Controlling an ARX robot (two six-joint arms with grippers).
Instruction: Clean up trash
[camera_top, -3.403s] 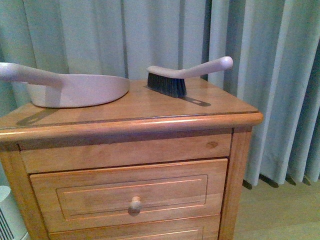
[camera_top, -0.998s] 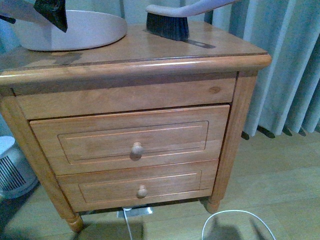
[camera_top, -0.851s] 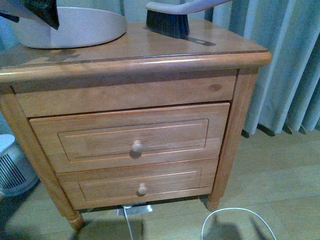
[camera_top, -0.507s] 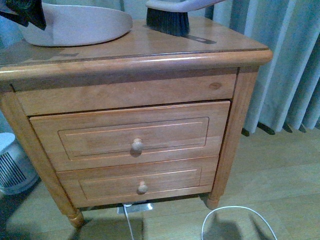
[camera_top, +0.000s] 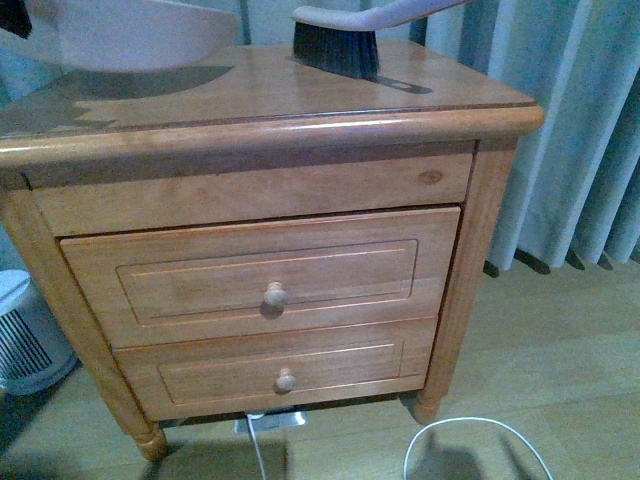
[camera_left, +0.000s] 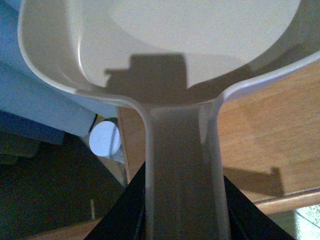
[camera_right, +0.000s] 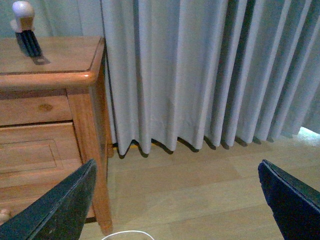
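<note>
At far left, the dustpan (camera_top: 120, 35) now clears the tabletop (camera_top: 300, 95), clamped by the left gripper (camera_left: 182, 200) and ready for trash; the right gripper (camera_right: 172, 200) gapes empty.

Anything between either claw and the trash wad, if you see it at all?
No wad shows in any view, so I cannot judge that. The left claw is shut on the dustpan over the nightstand; the right claw hangs open over the floor beside it, near a white cable loop.
</note>
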